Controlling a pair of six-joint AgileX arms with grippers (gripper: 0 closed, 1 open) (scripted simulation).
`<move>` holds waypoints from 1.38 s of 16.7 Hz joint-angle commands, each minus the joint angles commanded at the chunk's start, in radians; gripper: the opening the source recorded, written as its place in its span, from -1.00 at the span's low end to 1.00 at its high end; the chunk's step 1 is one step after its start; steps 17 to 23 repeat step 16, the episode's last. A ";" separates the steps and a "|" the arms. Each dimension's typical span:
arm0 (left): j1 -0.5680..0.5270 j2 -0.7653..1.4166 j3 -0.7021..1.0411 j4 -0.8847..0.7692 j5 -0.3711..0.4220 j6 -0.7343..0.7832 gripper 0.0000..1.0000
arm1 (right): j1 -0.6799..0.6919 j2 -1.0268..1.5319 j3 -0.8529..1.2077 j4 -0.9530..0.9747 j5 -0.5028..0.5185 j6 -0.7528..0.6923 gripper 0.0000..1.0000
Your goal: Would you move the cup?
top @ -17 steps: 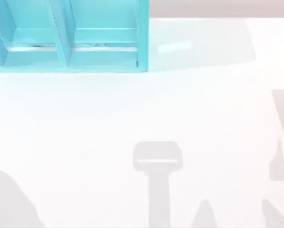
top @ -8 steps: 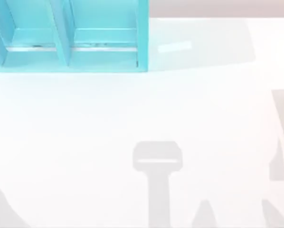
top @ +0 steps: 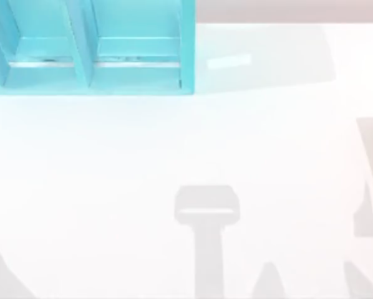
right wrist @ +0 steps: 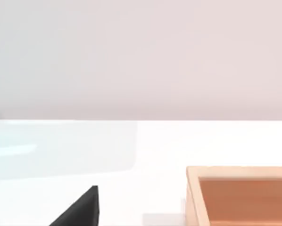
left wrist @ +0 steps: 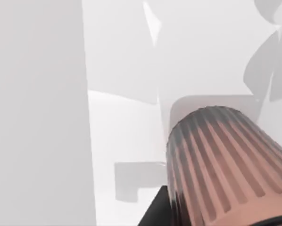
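The cup (left wrist: pixel 226 167) sits at the lower right of the left wrist view, close under that camera, apparently carried by the left gripper though I cannot tell its finger state, so a loose grip risks dropping it.

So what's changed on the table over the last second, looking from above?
Little. The grey shadow at the near left corner of the table has shrunk and slid toward the left edge, so something above is moving off that way. The turquoise shelf unit and the other shadows are where they were. The left wrist view shows the ribbed cup close up.
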 joint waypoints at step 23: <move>0.000 0.000 0.000 0.000 0.000 0.000 1.00 | 0.000 0.000 0.000 0.000 0.000 0.000 1.00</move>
